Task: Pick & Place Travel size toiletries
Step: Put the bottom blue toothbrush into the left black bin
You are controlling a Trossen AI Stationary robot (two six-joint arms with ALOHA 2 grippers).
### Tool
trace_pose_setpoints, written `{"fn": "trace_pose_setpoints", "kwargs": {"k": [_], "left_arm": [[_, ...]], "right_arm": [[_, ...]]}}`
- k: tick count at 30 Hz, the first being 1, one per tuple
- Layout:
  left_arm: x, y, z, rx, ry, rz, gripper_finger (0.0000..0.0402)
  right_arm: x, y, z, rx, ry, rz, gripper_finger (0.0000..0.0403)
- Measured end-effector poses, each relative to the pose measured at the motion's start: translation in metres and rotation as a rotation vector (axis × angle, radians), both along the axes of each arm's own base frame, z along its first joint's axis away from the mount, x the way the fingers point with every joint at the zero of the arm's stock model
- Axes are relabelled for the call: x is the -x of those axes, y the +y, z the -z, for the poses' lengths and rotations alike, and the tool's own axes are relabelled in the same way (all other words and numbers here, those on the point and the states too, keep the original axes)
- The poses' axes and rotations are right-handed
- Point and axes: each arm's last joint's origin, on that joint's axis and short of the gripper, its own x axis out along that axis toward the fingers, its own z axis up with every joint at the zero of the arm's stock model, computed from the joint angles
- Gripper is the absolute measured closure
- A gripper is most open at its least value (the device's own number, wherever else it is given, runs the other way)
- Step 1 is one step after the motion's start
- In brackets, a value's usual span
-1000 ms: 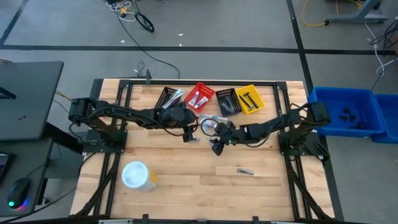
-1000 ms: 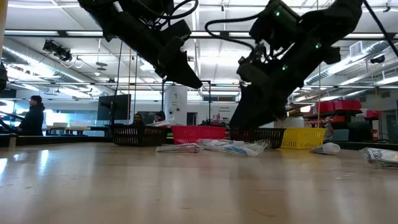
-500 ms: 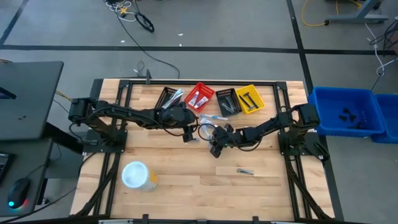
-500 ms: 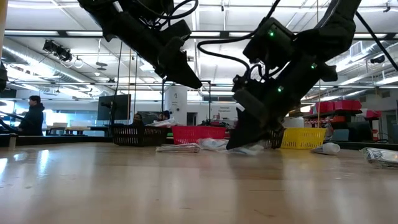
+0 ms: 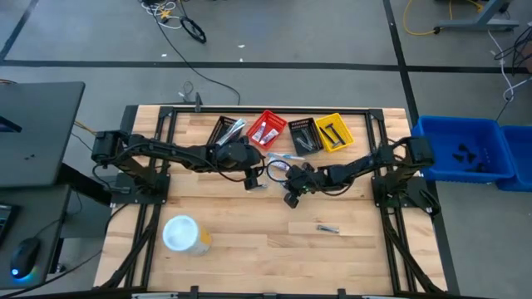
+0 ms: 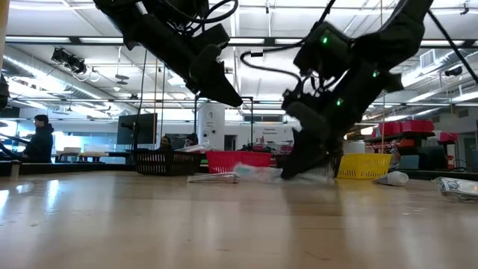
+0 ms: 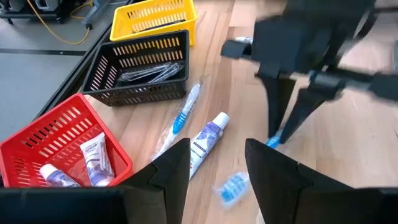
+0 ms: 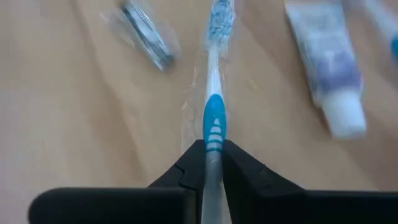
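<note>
Right claw (image 8: 213, 163) is clenched on a wrapped toothbrush (image 8: 214, 118), pinching the middle of the handle; the brush lies mid-tabletop (image 5: 249, 241), bristle end pointing away from the claw. Left claw (image 7: 216, 163) hovers released just beside, near the red basket (image 7: 37, 146).

Risks:
- Grip sits near the middle of the brush, but the free ends could droop or swing on lift and snag the loose tube (image 8: 326, 68) or razor (image 8: 146, 40) close by.
- The slick wrapper may let the brush slip out of the fingers.
- Both arms crowd the same patch; a careless lift could clip the left claw.

Containers along the far edge:
- red basket: two small tubes (image 7: 93, 155).
- black basket (image 7: 140, 65): dark wrapped sticks, type unclear.
- yellow basket (image 7: 152, 15): contents unreadable from the wrist view; dark items in the high view.
- a further black basket (image 5: 223, 129): pale item sticking out.

Another toothbrush (image 7: 180, 118) and tube (image 7: 205, 140) lie loose beside the baskets; one dark item (image 5: 327, 228) sits apart.
</note>
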Motion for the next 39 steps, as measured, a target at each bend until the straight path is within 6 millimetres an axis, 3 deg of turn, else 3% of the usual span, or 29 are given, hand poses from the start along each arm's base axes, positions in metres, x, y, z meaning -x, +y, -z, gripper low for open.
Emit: {"fn": "trace_pose_setpoints", "kwargs": {"k": [4,10,16,19,24,28,33,39], "left_arm": [[0.0,0.0,-0.001,0.012,-0.015,-0.015,0.024],[-0.001,0.002,-0.002,0.144,-0.09,-0.166,0.024],[-0.003,0.001,-0.006,0.198,-0.155,-0.162,0.024],[-0.006,0.0,-0.011,0.199,-0.2,-0.085,0.024],[-0.01,-0.002,-0.022,0.211,-0.331,0.046,0.0245],[-0.006,0.002,-0.019,0.22,-0.444,0.059,0.0255],[0.004,0.01,-0.015,0.226,-0.57,0.09,0.0266],[0.004,0.011,-0.019,0.168,-0.599,0.132,0.0267]], "right_arm": [[0.009,-0.01,-0.031,0.05,-0.044,0.058,0.0362],[0.044,-0.029,-0.086,0.205,-0.06,0.159,0.0362],[0.076,-0.035,-0.139,0.303,-0.263,0.187,0.0363],[0.085,-0.033,-0.138,0.321,-0.357,0.119,0.0364],[0.092,-0.028,-0.109,0.264,-0.631,0.015,0.0364],[0.099,-0.025,-0.096,0.24,-0.83,-0.071,0.0364],[0.092,-0.025,-0.088,0.215,-0.83,-0.076,0.0364],[0.073,-0.025,-0.084,0.208,-0.796,-0.104,0.0364]]}}
